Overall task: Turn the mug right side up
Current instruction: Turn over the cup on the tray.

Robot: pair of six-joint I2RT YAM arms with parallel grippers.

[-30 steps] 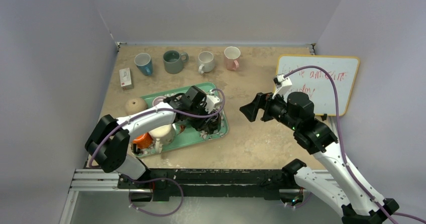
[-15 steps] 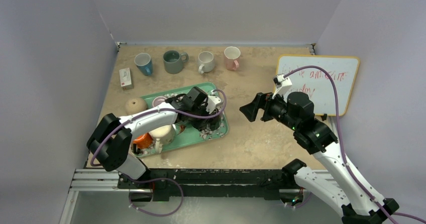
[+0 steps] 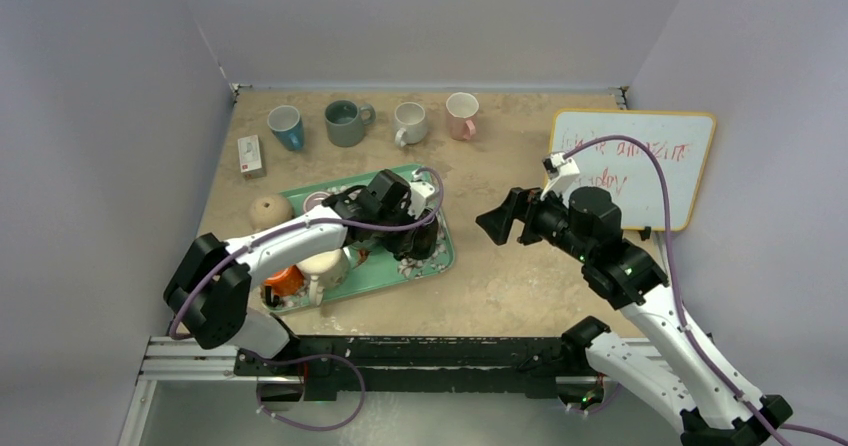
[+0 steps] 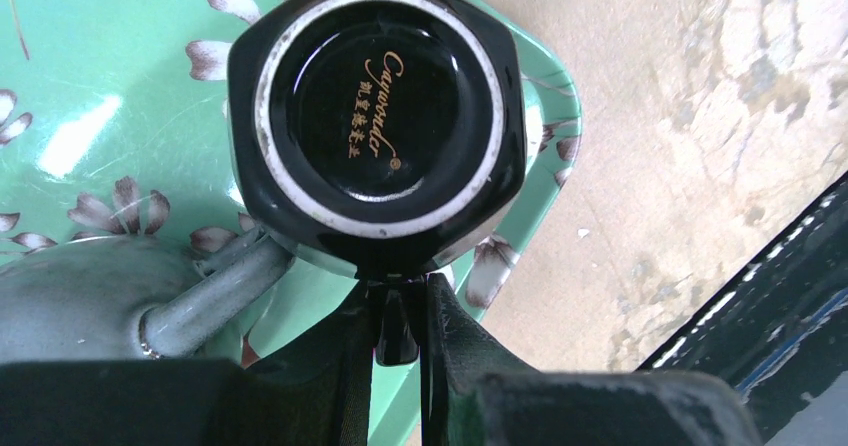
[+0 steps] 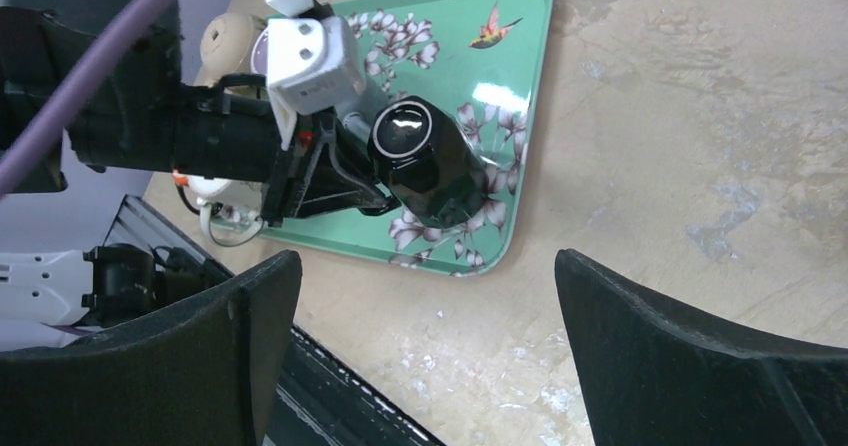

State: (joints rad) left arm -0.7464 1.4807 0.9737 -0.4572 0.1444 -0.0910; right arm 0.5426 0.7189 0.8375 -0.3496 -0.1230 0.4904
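Note:
A glossy black mug point(image 3: 419, 237) stands upside down at the right end of the green flowered tray point(image 3: 447, 257). In the left wrist view its base point(image 4: 375, 116) faces the camera, showing gold lettering inside a pale ring. My left gripper point(image 4: 400, 296) is shut on the mug's handle point(image 4: 398, 334), which sits pinched between the two fingers. From the right wrist view the mug point(image 5: 425, 161) leans a little, with the left gripper point(image 5: 335, 181) at its side. My right gripper point(image 3: 500, 221) hovers open above the bare table right of the tray, holding nothing.
Also on the tray are a grey-green mug point(image 4: 80, 301), a cream mug point(image 3: 325, 263) and an orange thing point(image 3: 283, 278). A tan ball point(image 3: 270, 209) and a small box point(image 3: 250, 154) lie to the left. Several upright mugs point(image 3: 346, 122) line the back. A whiteboard point(image 3: 640, 161) lies at the right.
The left gripper's fingers have closed on the black mug's handle and the wrist has shifted slightly toward the back. The right arm has barely moved.

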